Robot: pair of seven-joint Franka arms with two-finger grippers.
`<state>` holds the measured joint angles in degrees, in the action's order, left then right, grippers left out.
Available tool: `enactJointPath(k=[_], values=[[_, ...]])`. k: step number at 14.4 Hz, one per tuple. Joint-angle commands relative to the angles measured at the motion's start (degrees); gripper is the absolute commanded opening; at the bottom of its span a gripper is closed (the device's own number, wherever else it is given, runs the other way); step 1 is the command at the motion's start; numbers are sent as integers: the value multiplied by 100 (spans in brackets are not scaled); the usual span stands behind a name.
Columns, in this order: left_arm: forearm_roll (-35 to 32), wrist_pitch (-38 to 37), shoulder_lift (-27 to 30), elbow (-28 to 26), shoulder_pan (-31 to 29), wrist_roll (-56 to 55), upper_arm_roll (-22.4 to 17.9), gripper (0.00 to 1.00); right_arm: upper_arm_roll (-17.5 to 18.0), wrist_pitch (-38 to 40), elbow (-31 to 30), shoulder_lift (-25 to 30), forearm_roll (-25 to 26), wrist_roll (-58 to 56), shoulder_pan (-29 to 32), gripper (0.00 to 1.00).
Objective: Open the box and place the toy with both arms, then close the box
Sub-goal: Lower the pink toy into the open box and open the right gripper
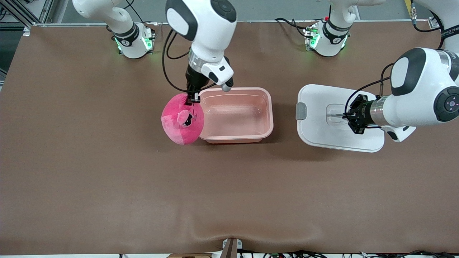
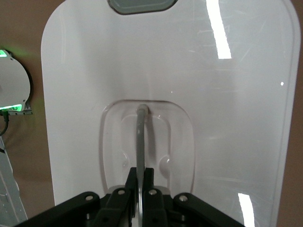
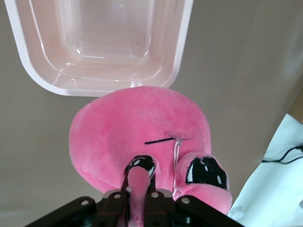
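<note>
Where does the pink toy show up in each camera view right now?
Front view: the toy hangs from the right tool, against the open box's end toward the right arm.
Left wrist view: not in it; only the lid.
Right wrist view: it fills the centre, pinched by the tool.
Shared landmark: the box rim.

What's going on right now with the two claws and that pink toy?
Right claw shut on the toy, beside the open box. Left claw shut on the lid handle, lid held above the table. Nothing in the way.
</note>
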<state>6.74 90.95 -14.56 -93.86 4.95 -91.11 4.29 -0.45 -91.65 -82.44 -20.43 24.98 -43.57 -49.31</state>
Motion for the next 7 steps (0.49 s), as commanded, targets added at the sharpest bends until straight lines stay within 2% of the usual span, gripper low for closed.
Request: enactJointPath(k=[1,4,7], values=[[-287,159,190,-334,-47,102,81,0,-69,270,360,-233,226,174,-228,0],[-725,449,410,-738,23,182,142,0,-69,261,352,-286,427,174,-404,0],[-753,459,419,-739,-29,173,230,0,-60,261,352,-356,595,165,-571,0]])
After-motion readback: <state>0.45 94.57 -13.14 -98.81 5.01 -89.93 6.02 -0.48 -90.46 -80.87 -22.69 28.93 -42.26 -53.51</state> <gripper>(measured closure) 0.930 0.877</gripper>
